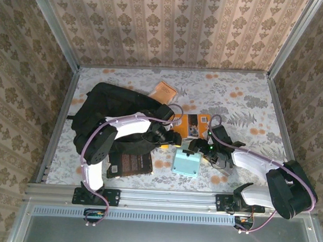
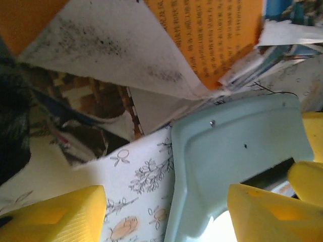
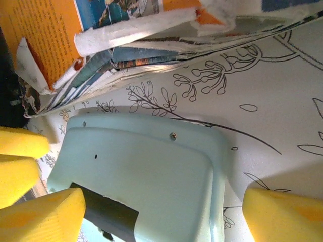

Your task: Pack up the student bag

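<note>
The student bag [image 1: 110,110], black and soft, lies at the table's left under my left arm. A pale blue plastic box [image 1: 186,163] sits on the flowered cloth at front centre, and both grippers hang over it. In the left wrist view the box [image 2: 237,146] fills the right half of the gap between the yellow fingertips [image 2: 55,214] of my left gripper [image 2: 166,217], which is open. The right gripper [image 3: 161,217] straddles the box [image 3: 146,171], also open, with a gap at its right finger [image 3: 282,214]. An open orange-covered book [image 1: 191,125] lies just beyond the box.
A dark-covered book [image 1: 131,164] lies at the front beside the bag. A thin orange booklet [image 1: 164,91] lies farther back. The open book's curled pages [image 3: 126,45] rise close behind the box. Metal rails edge the table [image 1: 260,104]; its right side is bare cloth.
</note>
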